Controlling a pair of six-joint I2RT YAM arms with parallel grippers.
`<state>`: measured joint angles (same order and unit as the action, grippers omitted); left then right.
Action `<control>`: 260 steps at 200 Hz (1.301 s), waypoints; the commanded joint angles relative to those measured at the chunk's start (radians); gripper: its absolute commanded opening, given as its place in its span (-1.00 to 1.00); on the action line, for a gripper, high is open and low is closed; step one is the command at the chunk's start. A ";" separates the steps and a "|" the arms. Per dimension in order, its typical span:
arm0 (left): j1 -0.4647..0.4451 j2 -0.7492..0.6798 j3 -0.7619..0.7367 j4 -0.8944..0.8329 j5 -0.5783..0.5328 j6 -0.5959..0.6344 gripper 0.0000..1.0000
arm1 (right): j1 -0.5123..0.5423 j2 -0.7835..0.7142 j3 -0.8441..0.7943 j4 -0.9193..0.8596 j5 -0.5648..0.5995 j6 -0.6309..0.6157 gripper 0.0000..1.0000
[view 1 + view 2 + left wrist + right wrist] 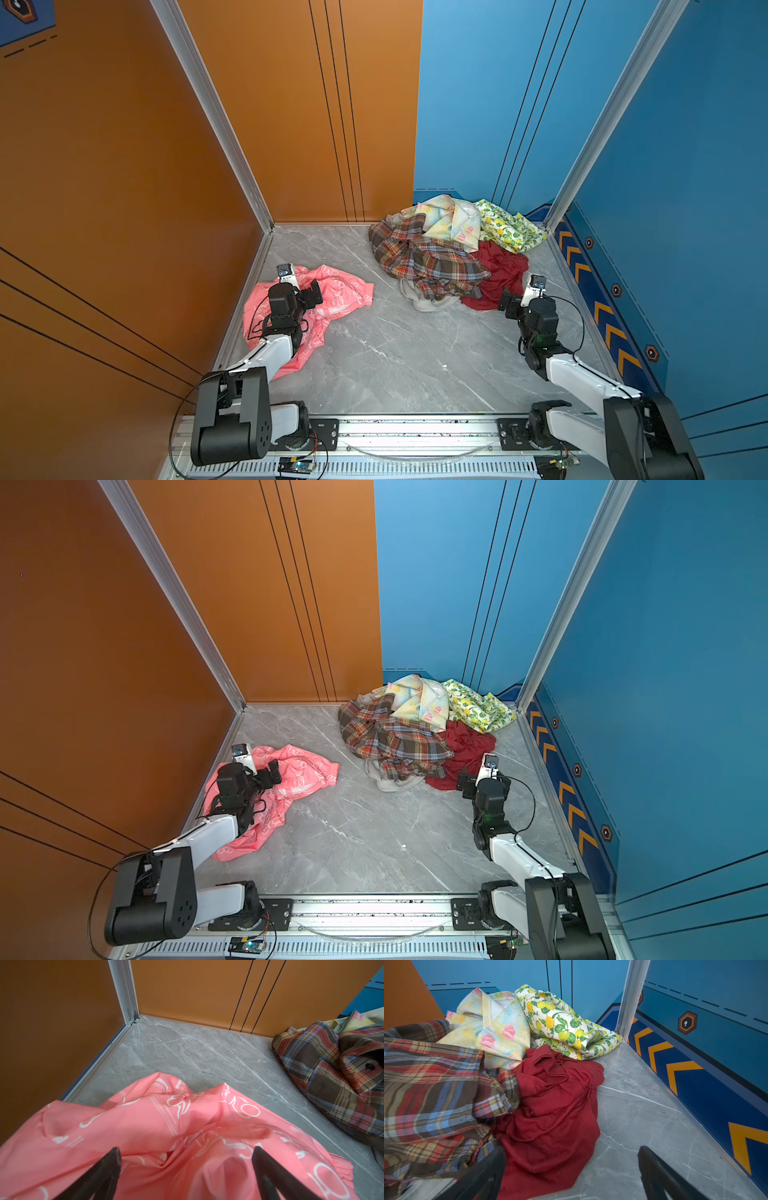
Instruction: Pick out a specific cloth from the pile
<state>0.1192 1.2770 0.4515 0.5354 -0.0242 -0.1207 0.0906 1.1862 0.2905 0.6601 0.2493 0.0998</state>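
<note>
Lying apart from the pile (pixel 457 253), the pink cloth (pixel 332 286) sits at about 9 o'clock on the bench (pixel 395 365), its long axis running from 7 to 1 o'clock; the pile sits at about 1 o'clock, well apart from it.

- Left fingers (pixel 187 1169): spread wide, holding nothing, directly above the pink cloth, which spreads away ahead of them. This arm is the nearer to it.
- Right fingers (pixel 571 1172): spread wide, holding nothing, at the near edge of the red cloth (pixel 554 1109), at about 3 o'clock.

The pink cloth, if it is the one meant, already lies clear of the pile. The scene fits either a cloth just let go or one about to be gripped.

Count:
- Pink cloth: 1.
- Pile: 5 pieces showing: plaid shirt (pixel 428 257), red cloth, pastel floral cloth (pixel 446 220), lemon-print cloth (pixel 509 226), white cloth (pixel 428 301).
- Arms: 2.
</note>
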 commanded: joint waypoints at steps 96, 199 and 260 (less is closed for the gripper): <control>-0.018 0.157 -0.069 0.255 0.083 0.030 0.96 | -0.042 0.341 -0.040 0.463 -0.028 -0.034 0.99; -0.156 0.289 -0.071 0.387 -0.168 0.122 0.96 | -0.054 0.357 0.081 0.244 -0.072 -0.031 0.99; -0.162 0.283 -0.074 0.388 -0.174 0.126 0.96 | -0.050 0.360 0.081 0.253 -0.074 -0.037 0.99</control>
<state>-0.0391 1.5543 0.3706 0.9096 -0.1707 -0.0143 0.0437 1.5394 0.3664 0.9321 0.1864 0.0742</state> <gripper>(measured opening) 0.980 0.998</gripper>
